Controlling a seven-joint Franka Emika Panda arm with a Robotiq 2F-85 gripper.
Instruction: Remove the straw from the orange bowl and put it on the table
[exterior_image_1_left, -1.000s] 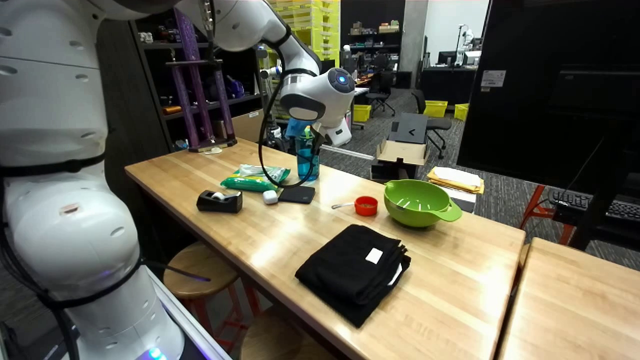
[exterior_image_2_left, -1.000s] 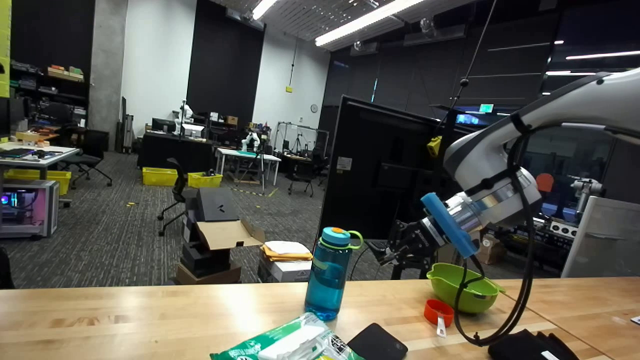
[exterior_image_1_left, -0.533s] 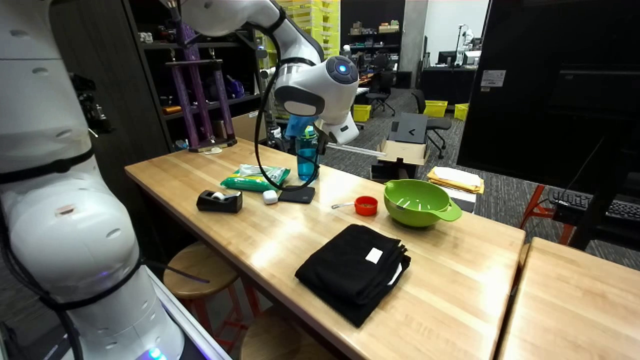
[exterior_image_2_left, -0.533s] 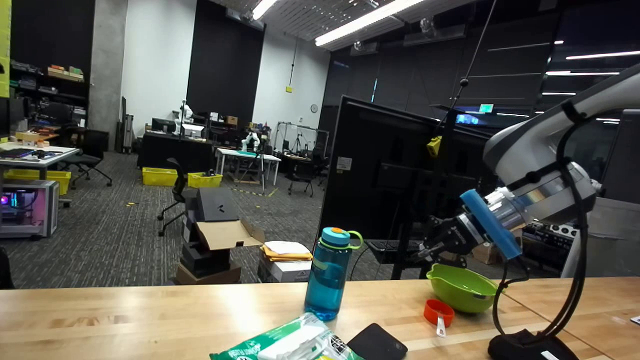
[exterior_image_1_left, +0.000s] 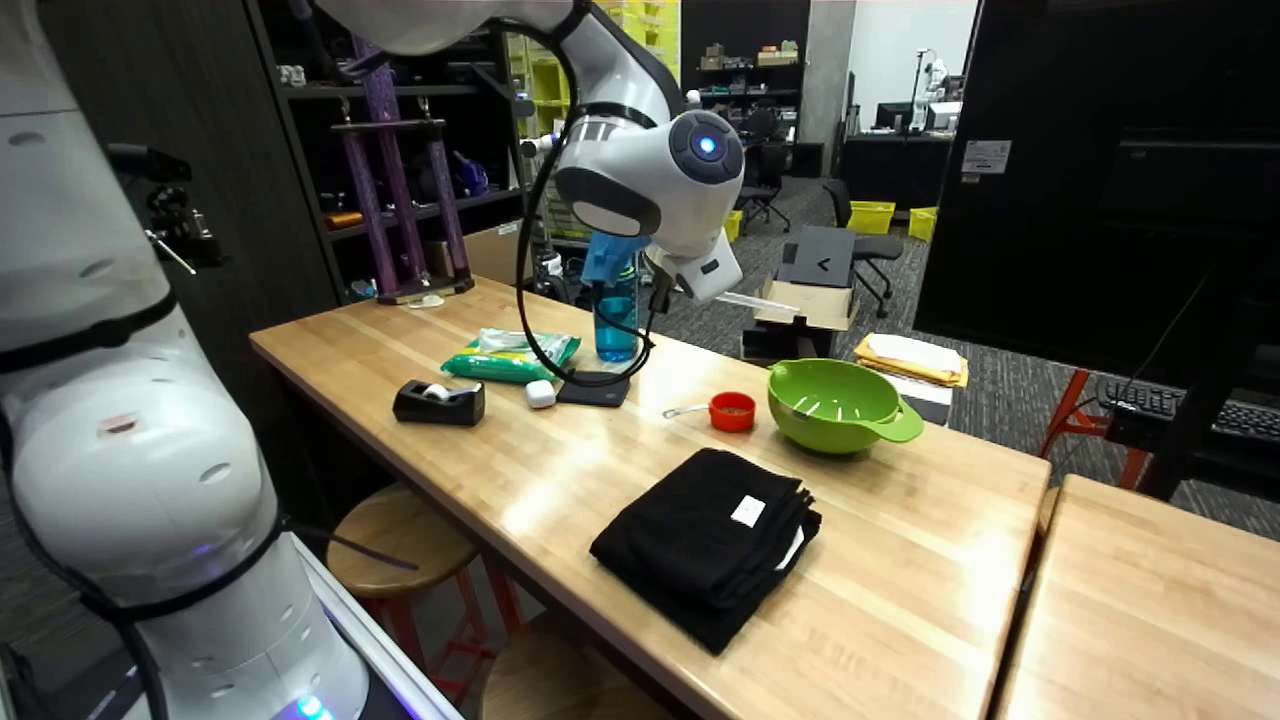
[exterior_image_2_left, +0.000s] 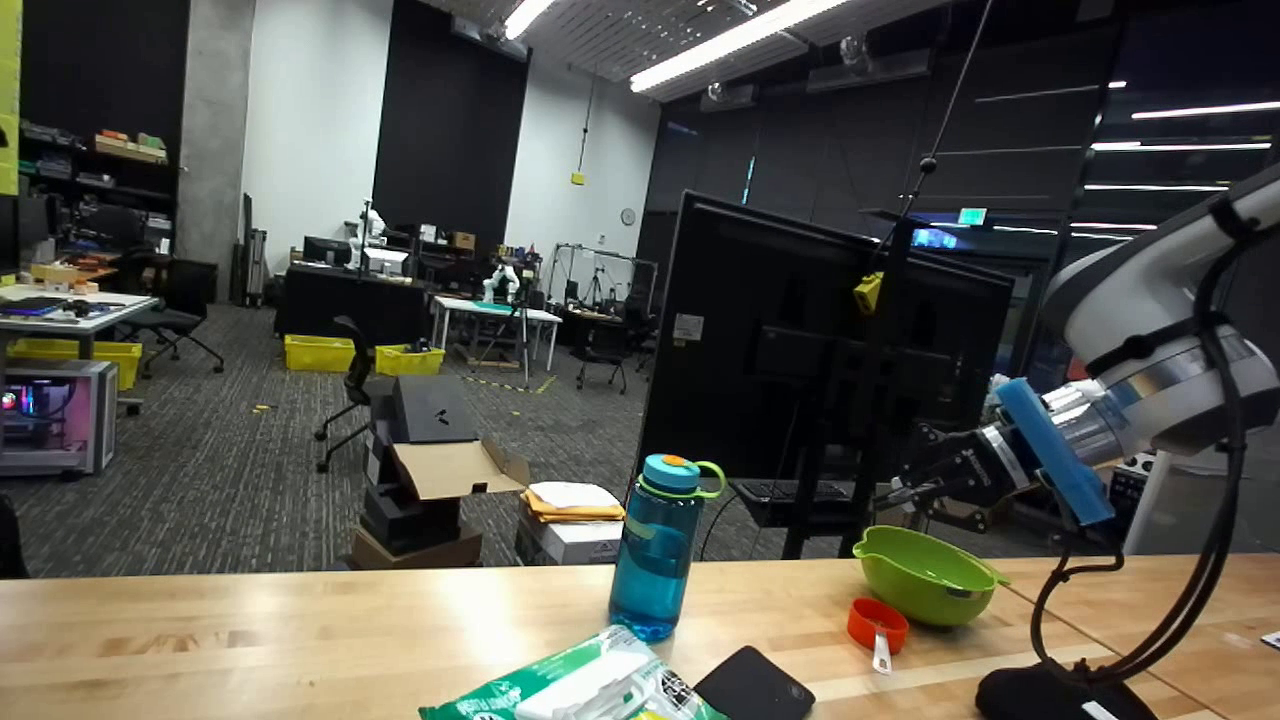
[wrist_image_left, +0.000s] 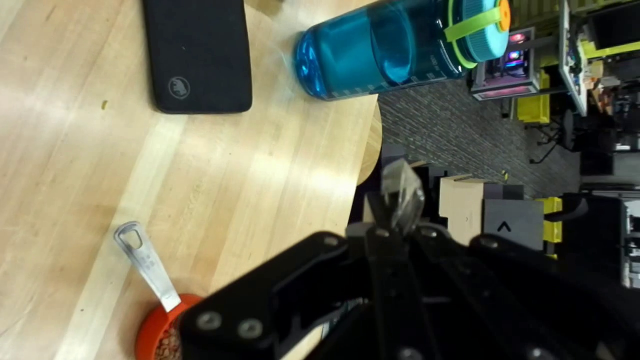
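My gripper (exterior_image_2_left: 895, 495) is shut on a clear straw (wrist_image_left: 406, 192), which sticks out past the fingertips in the wrist view (wrist_image_left: 392, 231). In an exterior view the straw (exterior_image_1_left: 760, 302) juts out nearly level beyond the wrist, which hides the fingers. The gripper is in the air above the pale wood table (exterior_image_1_left: 900, 560), near its far edge. An orange-red cup (exterior_image_1_left: 732, 412) with a metal handle stands on the table and holds brown bits. It also shows in the wrist view (wrist_image_left: 149, 330). No straw is seen in it.
A green bowl (exterior_image_1_left: 835, 405) stands beside the orange-red cup. A blue bottle (exterior_image_2_left: 655, 550), black case (wrist_image_left: 200, 55), green wipes pack (exterior_image_1_left: 510, 357), tape dispenser (exterior_image_1_left: 440, 403), white case (exterior_image_1_left: 540, 394) and folded black cloth (exterior_image_1_left: 705, 540) lie about. A cable loop hangs low from the arm.
The arm and gripper have moved rightward in both exterior views, along the table toward the green bowl's end. The straw moves with the gripper. The things on the table have not moved.
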